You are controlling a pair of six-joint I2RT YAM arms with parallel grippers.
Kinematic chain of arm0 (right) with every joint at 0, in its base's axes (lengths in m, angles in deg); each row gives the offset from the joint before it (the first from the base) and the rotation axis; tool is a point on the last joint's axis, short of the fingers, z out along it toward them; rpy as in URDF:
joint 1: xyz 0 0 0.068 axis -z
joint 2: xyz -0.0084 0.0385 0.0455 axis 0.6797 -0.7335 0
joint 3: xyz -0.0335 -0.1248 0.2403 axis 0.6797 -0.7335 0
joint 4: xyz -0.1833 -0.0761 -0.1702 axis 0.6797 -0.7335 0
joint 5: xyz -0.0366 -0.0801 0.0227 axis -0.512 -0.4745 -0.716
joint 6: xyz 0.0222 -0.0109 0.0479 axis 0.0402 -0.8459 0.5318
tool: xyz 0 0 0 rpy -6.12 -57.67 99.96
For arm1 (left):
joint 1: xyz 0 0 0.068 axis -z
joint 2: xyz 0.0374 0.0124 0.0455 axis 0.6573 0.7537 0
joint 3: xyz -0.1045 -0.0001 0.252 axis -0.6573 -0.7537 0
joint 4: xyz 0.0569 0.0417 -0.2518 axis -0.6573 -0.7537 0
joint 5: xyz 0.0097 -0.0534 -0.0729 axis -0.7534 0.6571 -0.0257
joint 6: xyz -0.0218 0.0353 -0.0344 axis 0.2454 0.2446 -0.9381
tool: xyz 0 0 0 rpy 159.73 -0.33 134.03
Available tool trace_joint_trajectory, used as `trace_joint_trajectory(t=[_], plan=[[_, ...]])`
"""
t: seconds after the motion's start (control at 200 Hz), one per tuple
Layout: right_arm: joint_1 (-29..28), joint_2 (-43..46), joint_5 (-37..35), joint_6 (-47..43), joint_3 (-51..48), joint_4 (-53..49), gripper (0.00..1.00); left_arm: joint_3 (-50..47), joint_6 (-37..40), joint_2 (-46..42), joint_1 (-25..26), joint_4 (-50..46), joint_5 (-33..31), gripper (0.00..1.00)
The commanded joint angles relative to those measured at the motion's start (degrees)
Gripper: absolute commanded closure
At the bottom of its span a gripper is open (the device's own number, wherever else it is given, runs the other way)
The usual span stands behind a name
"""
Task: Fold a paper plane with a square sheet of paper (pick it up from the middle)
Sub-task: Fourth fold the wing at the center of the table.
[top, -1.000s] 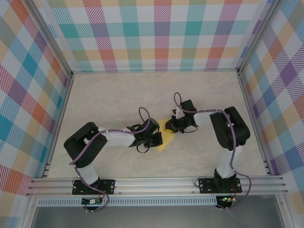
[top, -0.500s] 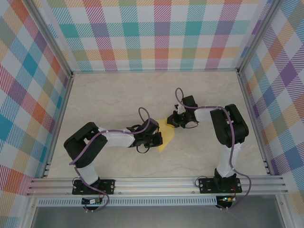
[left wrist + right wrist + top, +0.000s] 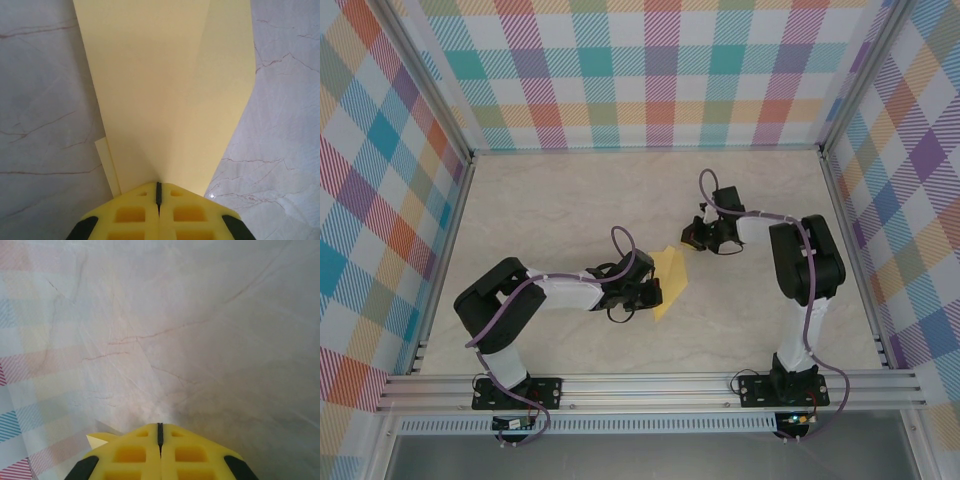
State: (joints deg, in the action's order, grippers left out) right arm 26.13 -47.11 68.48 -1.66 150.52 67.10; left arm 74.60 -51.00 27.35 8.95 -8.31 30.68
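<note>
Paper sits close to the middle of the table (image 3: 560, 200): the square sheet of paper (image 3: 669, 281), already folded into a narrower, angled yellow shape, lies between the two arms with its long side running from near to far. The left gripper (image 3: 648, 292) reaches in from the left and meets the sheet's left, nearer part. In the left wrist view its yellow fingers (image 3: 135, 215) are pressed fully together, with only a thin dark seam between them. The sheet spreads away from their tips in a broad wedge with a diagonal crease down its right side (a second layer peeks out as a thin strip along its left edge). The sheet's flat face runs under the tips rather than into the seam, so the closed claw looks to be bearing down on the paper, not pinching it; I cannot confirm actual contact.

The right gripper (image 3: 693, 236) is farther back and to the right, apart from the sheet, just beyond its far corner. In its own wrist view the fingers (image 3: 185, 455) are likewise closed, on nothing, over bare marbled table, with a small pale yellow corner showing just left of the fingertips. Bright plaid walls (image 3: 640, 70) enclose the table on the left, far and right sides.
</note>
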Motion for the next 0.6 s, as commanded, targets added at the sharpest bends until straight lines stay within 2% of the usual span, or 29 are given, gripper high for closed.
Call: trace_joint_trajectory(t=[0.0,0.205,0.315,0.5,0.595], plan=[[-0.27,4.84,2.77,-1.5,0.88,-2.13,0.93,-3.99,-0.12,3.2,1.17,-11.29,0.4,0.97],[-4.05,7.84,11.05,1.13,-3.73,0.79,0.94,-3.21,0.09,2.82,1.11,-10.98,0.64,0.97],[-6.37,7.39,11.64,2.52,-6.36,2.13,0.95,-3.07,0.46,2.83,1.13,-10.59,1.27,0.96],[-6.6,4.42,13.4,2.83,-9.35,4.13,0.95,-2.51,1.44,3.26,1.12,-10.24,2.94,0.96],[-6.6,2.89,11.8,1.46,-9.65,1.98,0.96,-2.35,1.87,3.22,1.11,-10.6,3.16,0.96]])
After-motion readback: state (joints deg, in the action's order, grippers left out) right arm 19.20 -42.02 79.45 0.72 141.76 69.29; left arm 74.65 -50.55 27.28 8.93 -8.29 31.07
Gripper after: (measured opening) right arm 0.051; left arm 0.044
